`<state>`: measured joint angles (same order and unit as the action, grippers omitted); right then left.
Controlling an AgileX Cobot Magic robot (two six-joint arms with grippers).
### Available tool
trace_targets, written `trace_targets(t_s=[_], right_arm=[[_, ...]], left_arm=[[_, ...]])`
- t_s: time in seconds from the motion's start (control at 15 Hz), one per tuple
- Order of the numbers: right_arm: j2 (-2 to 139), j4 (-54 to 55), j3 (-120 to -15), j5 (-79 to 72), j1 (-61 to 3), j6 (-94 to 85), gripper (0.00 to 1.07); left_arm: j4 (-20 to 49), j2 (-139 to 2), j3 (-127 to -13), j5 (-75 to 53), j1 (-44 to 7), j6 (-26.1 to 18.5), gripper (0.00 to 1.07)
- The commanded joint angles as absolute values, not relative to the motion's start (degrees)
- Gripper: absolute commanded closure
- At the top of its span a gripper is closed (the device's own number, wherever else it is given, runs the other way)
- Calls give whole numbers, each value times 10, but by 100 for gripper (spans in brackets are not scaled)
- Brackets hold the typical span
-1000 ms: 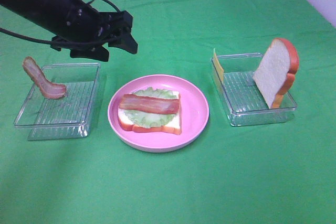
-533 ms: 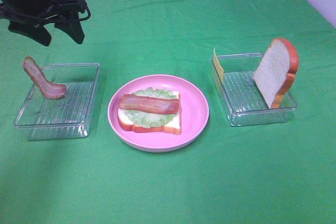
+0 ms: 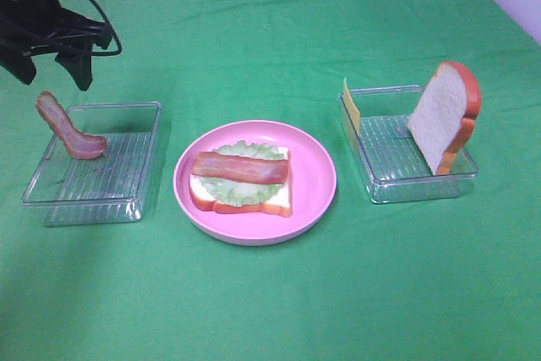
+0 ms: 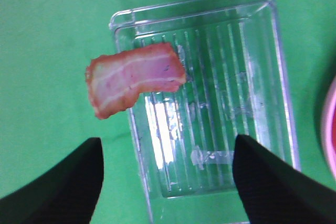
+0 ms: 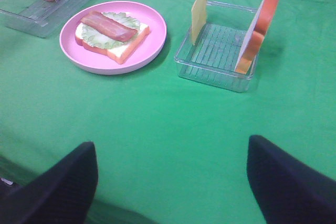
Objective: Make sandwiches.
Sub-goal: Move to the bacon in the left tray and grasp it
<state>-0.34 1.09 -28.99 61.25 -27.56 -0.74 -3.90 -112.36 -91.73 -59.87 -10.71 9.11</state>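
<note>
Reddish-brown bacon strip [image 4: 134,77] leans on a clear tray [image 4: 236,108], seemingly below the spread left claw [image 4: 168,182]; right claw [image 5: 170,182] spread too.

The high camera overlooks the whole desk [image 3: 270,310]. The left wrist camera looks straight down, close over the left tray [image 4: 252,93], which the right wrist camera sees slantwise from afar.
</note>
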Motion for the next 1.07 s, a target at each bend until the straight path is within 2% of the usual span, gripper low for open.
trace_targets(t_s=[0.07, 0.2, 0.47, 0.67, 0.87, 1.0, 1.07], right_arm=[[-7, 10, -288, 608, -274, -13, 33], [-7, 10, -288, 608, -274, -13, 33], [-7, 10, -288, 608, -274, -13, 33], [-7, 10, -288, 608, -274, -13, 33], [-7, 10, -288, 608, -274, -13, 33], [-7, 10, -288, 608, -274, -13, 33], [-7, 10, -288, 608, -274, -13, 33]], left_arm=[[-43, -1138, -919, -608, -78, 100, 39], [-43, -1148, -919, -591, -51, 100, 39], [-38, -1183, -919, -575, -48, 95, 40], [-28, -1202, -919, -536, -48, 95, 55], [-28, -1207, -919, -515, -48, 95, 82], [-28, -1207, -919, -515, -48, 95, 85], [-28, -1207, -919, -513, -48, 96, 96]])
